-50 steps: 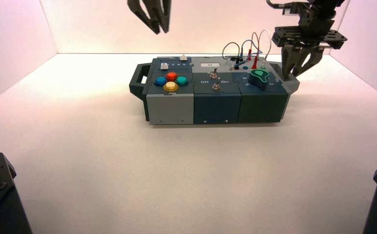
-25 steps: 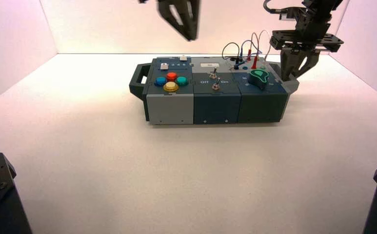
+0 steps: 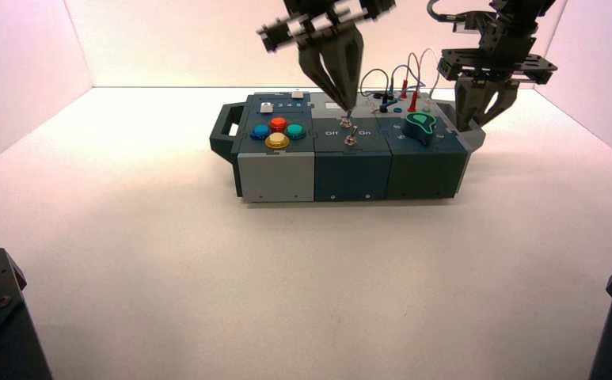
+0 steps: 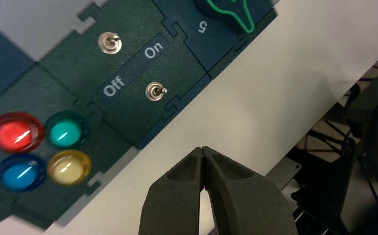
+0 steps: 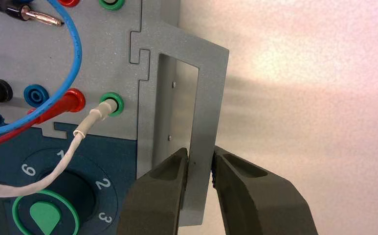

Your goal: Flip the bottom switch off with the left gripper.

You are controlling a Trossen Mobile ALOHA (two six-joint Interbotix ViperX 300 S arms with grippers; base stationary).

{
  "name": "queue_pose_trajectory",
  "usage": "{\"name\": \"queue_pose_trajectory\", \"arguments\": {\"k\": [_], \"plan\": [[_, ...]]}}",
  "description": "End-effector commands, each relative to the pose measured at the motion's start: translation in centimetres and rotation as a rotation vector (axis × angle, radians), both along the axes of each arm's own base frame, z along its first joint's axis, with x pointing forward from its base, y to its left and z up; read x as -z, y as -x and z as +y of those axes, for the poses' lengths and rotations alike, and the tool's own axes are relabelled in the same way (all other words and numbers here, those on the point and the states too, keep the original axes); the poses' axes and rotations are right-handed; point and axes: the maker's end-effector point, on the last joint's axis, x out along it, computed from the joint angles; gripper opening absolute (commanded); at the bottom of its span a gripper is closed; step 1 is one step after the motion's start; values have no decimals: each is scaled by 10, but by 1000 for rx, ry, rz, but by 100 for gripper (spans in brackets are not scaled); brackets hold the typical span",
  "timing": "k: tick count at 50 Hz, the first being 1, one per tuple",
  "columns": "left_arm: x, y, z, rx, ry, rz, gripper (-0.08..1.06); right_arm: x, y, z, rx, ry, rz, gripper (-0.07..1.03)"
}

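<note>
Over the middle of the box (image 3: 276, 178), my left pincer (image 3: 352, 107) points down with its tips pressed together, nothing between them. Toward six o'clock from those tips, near but apart, I have the bottom switch (image 3: 351, 141), on the dark blue panel's front edge, its lever leaning to the On side. How high my tips hang above the box, I can't tell. They cover part of the grey panel (image 3: 326, 112) and crowd the upper switch (image 3: 346, 122); my left arm is cut off at twelve o'clock. At the box's three o'clock, my right pincer (image 5: 200, 149) clasps the handle (image 5: 207, 117).
</note>
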Motion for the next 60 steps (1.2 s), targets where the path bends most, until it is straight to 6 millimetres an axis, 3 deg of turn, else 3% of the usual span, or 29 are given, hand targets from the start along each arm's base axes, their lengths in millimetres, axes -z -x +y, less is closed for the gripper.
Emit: {"name": "queue_pose_trajectory", "arguments": {"k": [1, 13, 25, 39, 60], "plan": [[-11, -7, -22, 19, 41, -32, -3, -9, -11, 2, -25, 2, -41, -3], [0, -23, -43, 30, 43, -17, -3, -9, -11, 2, -26, 3, -40, -3], [11, -29, -48, 21, 33, -2, -3, -9, -12, 2, -26, 3, -43, -3], [28, -33, -42, 6, 8, 10, -3, -12, -13, 2, -27, 3, -48, -3], [36, -45, -25, -34, -11, 11, -3, -11, -12, 2, -29, 3, -46, -3]]}}
